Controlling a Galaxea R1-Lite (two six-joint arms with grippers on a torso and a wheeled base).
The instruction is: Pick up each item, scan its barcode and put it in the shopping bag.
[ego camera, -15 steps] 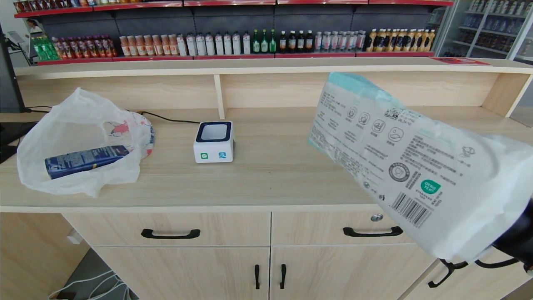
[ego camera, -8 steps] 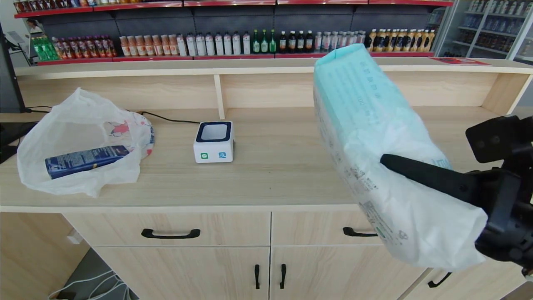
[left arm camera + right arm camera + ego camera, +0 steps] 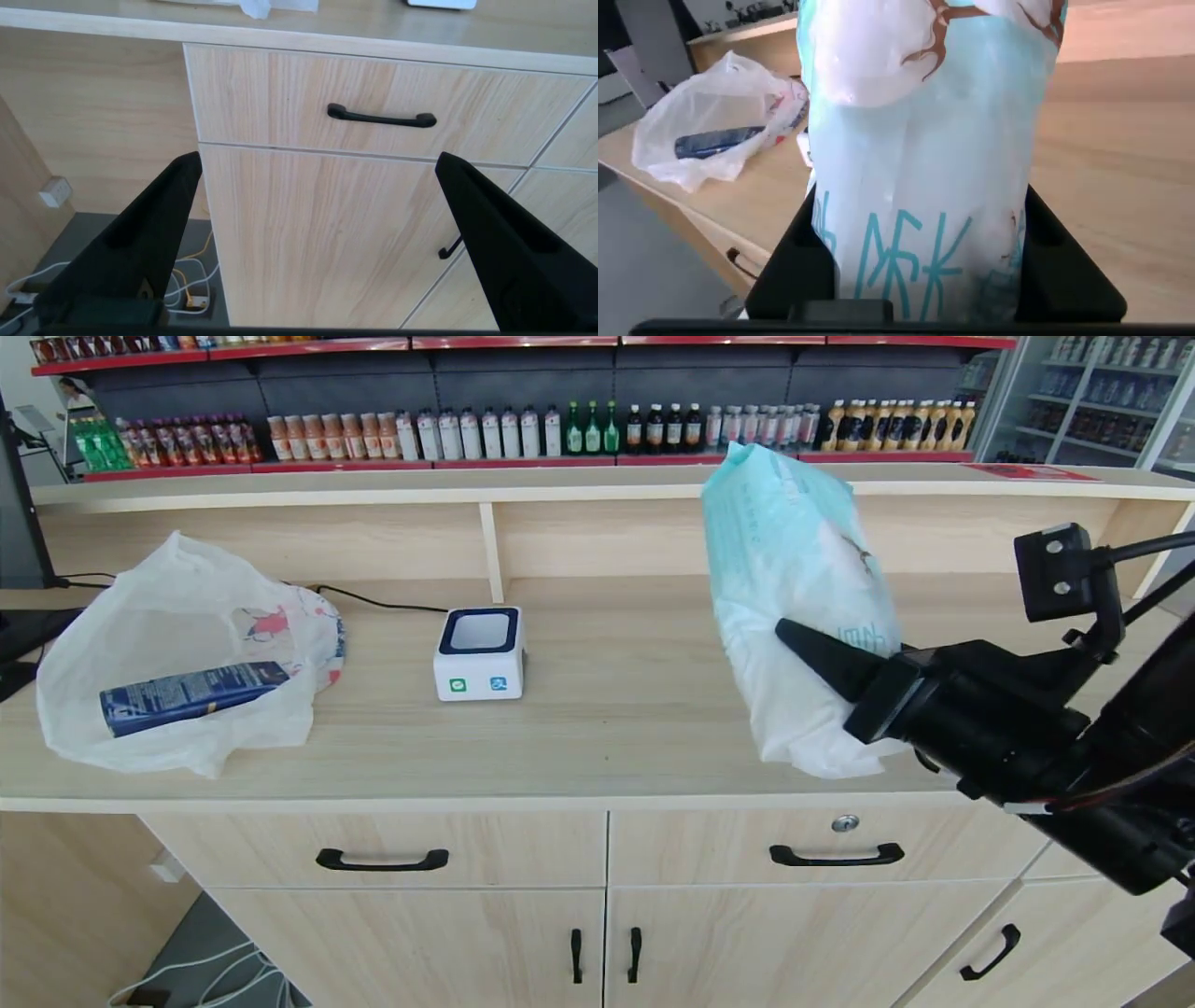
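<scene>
Head view has the teal-and-white soft pack held up, tilted, over the right part of the wooden counter. The right gripper pinches its lower part, one black finger pressed against each side. The small white scanner sits on the counter well to the pack's left. Farther left lies the shopping bag with a blue packet inside. The left gripper is spread wide, holding nothing, low before a drawer handle.

Matt wood-grain counter; smooth plastic scanner; left of it a thin, crinkly plastic shopping bag, right of it a soft film pack.
</scene>
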